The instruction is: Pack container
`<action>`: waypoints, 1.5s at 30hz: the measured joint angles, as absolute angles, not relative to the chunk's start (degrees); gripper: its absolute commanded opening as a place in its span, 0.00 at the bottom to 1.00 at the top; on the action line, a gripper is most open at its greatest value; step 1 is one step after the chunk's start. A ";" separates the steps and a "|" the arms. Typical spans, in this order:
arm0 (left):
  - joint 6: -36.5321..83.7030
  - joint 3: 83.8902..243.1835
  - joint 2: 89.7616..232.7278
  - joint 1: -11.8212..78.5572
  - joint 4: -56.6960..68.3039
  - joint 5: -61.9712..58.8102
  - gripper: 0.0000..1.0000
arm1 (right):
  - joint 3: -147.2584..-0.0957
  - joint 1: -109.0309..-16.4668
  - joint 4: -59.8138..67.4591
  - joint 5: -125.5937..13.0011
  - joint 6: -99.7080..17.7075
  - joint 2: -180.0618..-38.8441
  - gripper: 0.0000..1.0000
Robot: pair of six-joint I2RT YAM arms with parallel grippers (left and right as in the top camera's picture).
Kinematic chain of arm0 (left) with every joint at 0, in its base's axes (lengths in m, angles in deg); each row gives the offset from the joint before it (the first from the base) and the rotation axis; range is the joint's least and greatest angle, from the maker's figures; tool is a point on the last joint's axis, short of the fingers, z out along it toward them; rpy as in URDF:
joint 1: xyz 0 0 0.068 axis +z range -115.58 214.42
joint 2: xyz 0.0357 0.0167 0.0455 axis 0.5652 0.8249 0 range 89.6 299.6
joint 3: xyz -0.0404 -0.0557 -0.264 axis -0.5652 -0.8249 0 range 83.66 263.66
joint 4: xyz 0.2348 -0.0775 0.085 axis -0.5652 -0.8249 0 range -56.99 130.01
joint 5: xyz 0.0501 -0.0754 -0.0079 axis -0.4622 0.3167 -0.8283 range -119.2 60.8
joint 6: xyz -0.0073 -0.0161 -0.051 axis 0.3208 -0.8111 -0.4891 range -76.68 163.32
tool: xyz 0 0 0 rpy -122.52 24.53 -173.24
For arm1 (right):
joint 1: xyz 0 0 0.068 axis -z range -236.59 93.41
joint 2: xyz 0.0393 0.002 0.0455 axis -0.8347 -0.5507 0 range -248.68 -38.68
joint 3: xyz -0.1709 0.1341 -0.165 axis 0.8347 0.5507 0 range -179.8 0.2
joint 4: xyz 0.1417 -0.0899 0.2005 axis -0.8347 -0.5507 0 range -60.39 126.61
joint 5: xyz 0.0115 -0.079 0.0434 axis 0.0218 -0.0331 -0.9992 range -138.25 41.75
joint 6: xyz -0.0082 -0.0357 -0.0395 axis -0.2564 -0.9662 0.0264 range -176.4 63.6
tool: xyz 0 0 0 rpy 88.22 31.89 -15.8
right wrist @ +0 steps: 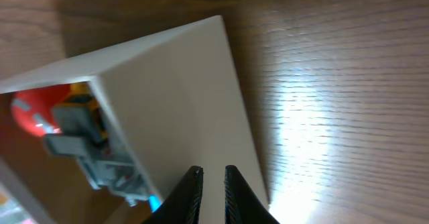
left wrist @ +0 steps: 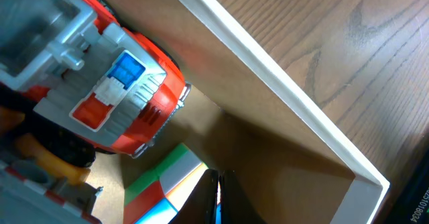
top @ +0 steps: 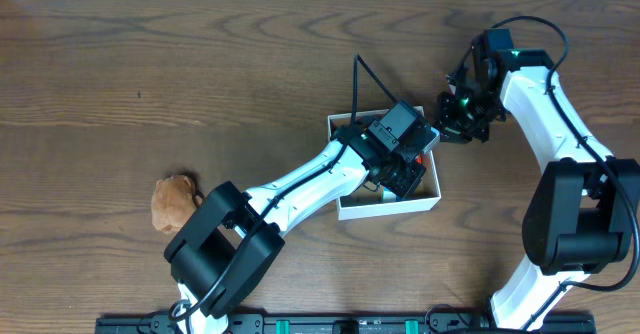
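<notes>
right tool point(right wrist: 212, 184), barely parted and empty, is set at the container's point(right wrist: 181, 110) outer wall, perhaps to steady it on the surface point(right wrist: 335, 83), while the shut left tool point(top: 402, 177) is held inside beside a toy truck point(left wrist: 114, 96).

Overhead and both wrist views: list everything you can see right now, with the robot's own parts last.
table: one, dark brown wood, under everything
box: one, white walls and tan floor, mid-table
toy vehicle: one, red and grey with a blue patch, inside the box
block: one, green, red, white and orange, inside the box beside the toy vehicle
lump: one, brown, on the table at the left, by the left arm; too small to identify
left arm: one, white and black, reaching into the box
left pincer: one, black, shut, inside the box
right arm: one, white and black, right side
right pincer: one, black, nearly closed at the box's outer wall; grip unclear
</notes>
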State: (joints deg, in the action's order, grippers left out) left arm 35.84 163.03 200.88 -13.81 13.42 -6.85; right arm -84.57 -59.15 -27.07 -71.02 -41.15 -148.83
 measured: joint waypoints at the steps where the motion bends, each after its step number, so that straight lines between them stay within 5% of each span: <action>1: 35.99 163.03 200.88 -13.81 13.46 -6.85 0.06 | -84.57 -59.00 -26.94 -71.65 -41.20 -148.83 0.15; 23: 39.75 163.03 200.88 -13.50 12.46 -7.15 0.07 | -84.57 -55.15 -26.55 -74.54 -42.42 -148.83 0.16; 26: 40.34 163.01 200.82 -12.61 9.29 -8.97 0.27 | -84.57 -52.31 -26.59 -73.14 -42.44 -148.83 0.16; 35: 40.58 162.97 199.33 -9.94 1.88 -13.84 0.26 | -84.57 -44.40 -28.86 -70.58 -43.27 -148.83 0.15; 45: 40.60 161.88 199.31 -10.03 -2.23 -17.84 0.20 | -84.33 -47.74 -30.20 -70.47 -45.15 -148.83 0.16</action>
State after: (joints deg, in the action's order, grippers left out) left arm 40.60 161.88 199.31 -10.03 -2.23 -17.84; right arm -84.33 -47.74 -30.20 -70.47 -45.15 -148.83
